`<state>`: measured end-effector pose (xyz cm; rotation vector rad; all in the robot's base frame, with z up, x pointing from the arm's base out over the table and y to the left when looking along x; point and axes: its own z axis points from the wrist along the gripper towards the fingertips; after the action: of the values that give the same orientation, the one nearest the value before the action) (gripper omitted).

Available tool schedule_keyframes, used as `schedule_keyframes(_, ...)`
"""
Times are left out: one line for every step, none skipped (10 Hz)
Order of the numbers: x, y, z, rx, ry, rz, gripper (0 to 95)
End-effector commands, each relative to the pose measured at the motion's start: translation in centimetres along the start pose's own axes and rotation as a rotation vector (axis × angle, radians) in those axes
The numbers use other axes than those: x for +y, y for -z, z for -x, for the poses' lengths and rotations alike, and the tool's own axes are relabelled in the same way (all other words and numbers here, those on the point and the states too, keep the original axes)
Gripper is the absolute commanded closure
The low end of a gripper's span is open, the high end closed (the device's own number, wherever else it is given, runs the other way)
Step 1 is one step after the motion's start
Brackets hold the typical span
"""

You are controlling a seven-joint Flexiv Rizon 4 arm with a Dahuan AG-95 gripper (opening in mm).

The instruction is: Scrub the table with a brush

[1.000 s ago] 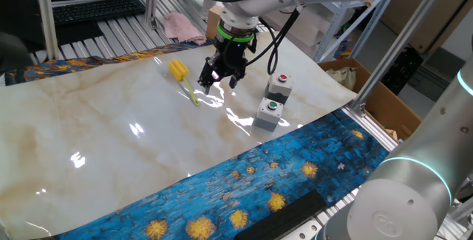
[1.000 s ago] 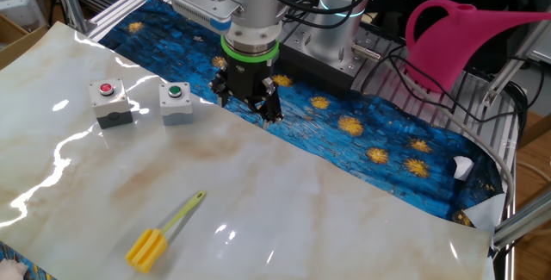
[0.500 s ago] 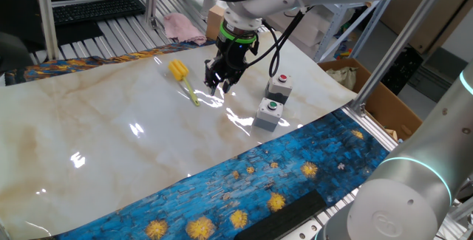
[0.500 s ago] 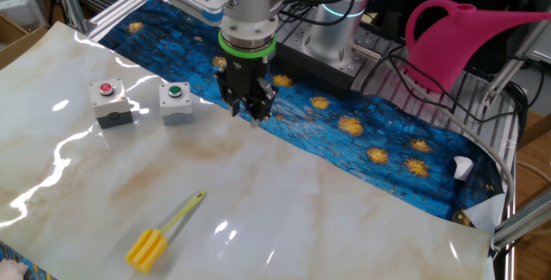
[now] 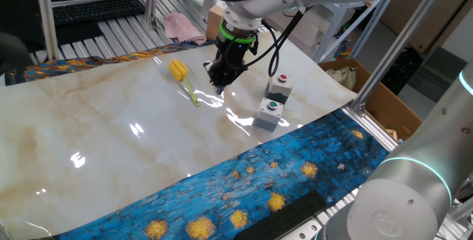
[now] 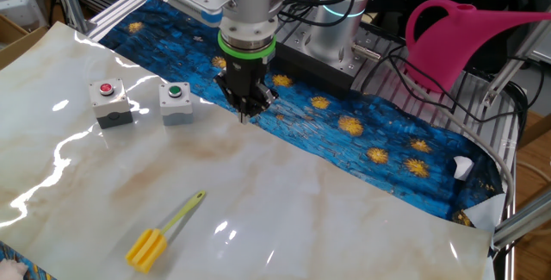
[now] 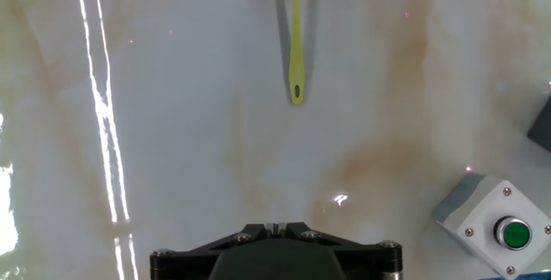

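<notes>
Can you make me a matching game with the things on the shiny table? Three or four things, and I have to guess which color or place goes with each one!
Things:
1. brush
2. watering can
3. gripper
4. cloth

Clues:
A. pink, off the table
B. blue with yellow swirls
C. yellow, lying flat, nothing holding it
D. black, up in the air, fingers together

Pairs: 1-C, 2-A, 3-D, 4-B
</notes>
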<state>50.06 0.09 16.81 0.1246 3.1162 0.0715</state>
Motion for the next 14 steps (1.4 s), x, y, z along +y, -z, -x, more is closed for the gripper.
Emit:
schedule_keyframes(0.01, -0.05, 0.03, 0.000, 0.000, -0.001, 95.0)
schedule_keyframes(0.01, -0.06, 0.03, 0.001, 0.000, 0.000, 95.0)
schedule_keyframes(0.02, -0.10, 0.05, 0.001, 0.000, 0.000, 95.0)
schedule_keyframes(0.03, -0.12, 0.05, 0.001, 0.000, 0.000, 95.0)
schedule_keyframes(0.04, -0.15, 0.06, 0.001, 0.000, 0.000, 95.0)
schedule_keyframes(0.05, -0.18, 0.07, 0.001, 0.000, 0.000, 95.0)
schedule_keyframes(0.06, -0.21, 0.08, 0.000, 0.000, 0.000, 95.0)
schedule_keyframes(0.06, -0.22, 0.08, 0.000, -0.001, 0.000, 95.0)
schedule_keyframes(0.07, -0.24, 0.09, 0.000, -0.001, 0.000, 95.0)
schedule_keyframes(0.07, -0.25, 0.09, -0.001, -0.002, 0.000, 95.0)
schedule_keyframes(0.08, -0.29, 0.10, -0.001, -0.002, -0.001, 95.0)
schedule_keyframes(0.09, -0.30, 0.11, -0.001, -0.003, -0.001, 95.0)
schedule_keyframes(0.10, -0.35, 0.12, -0.001, -0.003, 0.000, 95.0)
schedule_keyframes(0.11, -0.37, 0.13, 0.000, -0.003, -0.001, 95.0)
